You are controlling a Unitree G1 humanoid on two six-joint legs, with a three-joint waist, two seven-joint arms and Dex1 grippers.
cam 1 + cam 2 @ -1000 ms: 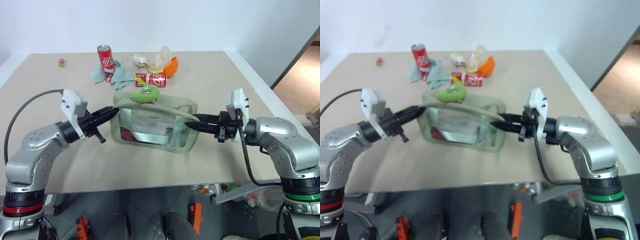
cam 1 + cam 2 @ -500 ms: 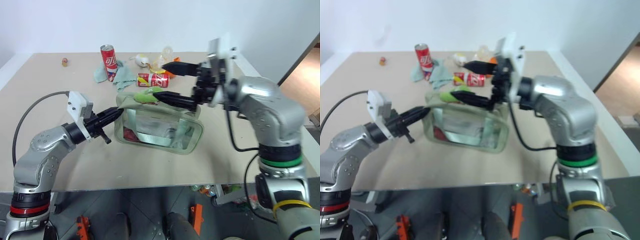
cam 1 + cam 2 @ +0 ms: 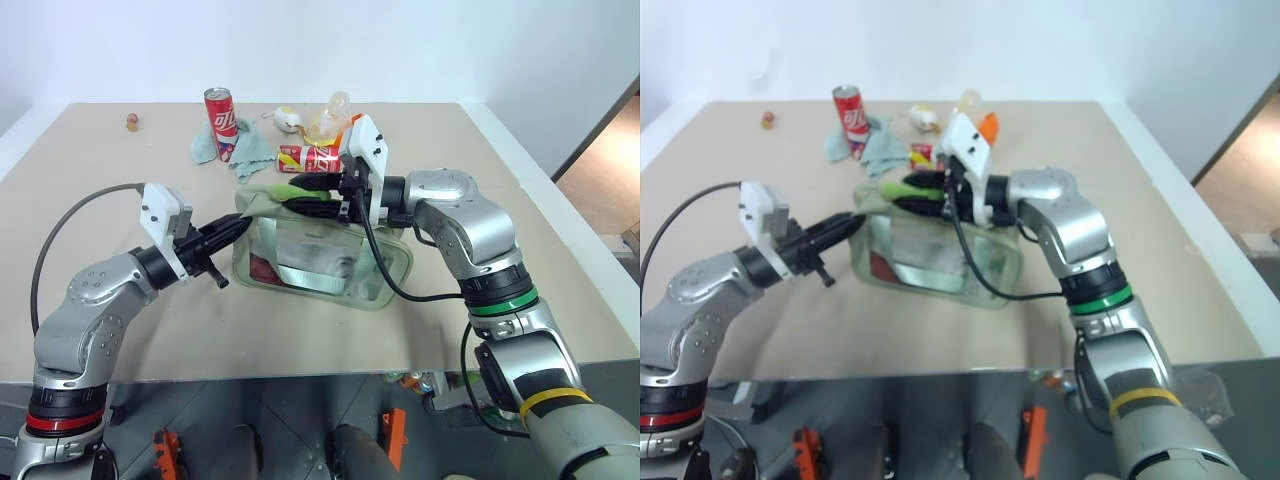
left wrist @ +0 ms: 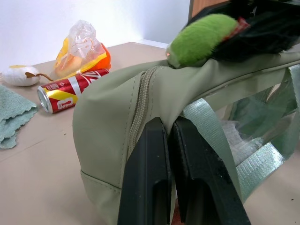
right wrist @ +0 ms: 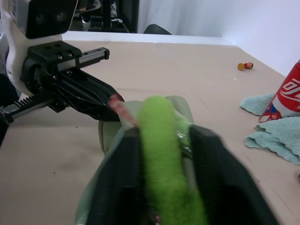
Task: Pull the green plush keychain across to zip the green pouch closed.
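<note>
Both grippers are working on the green pouch (image 3: pixel 320 255), which is standing mid-table: your left gripper (image 3: pixel 232 231) is pressed together, pinching the fabric at the pouch's left end, while your right gripper (image 3: pixel 292 194) is closing its fingers around the green plush keychain (image 5: pixel 164 164) lying along the pouch's top edge. You are wanting a firm clamp on the plush before drawing it level along the zip line. Keep anchoring the left end so the pouch is not sliding or tipping.

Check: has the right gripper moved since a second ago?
Yes. The right gripper swung from the pouch's right end up and across to its top left, now shut on the keychain, nearer the lying can.
</note>
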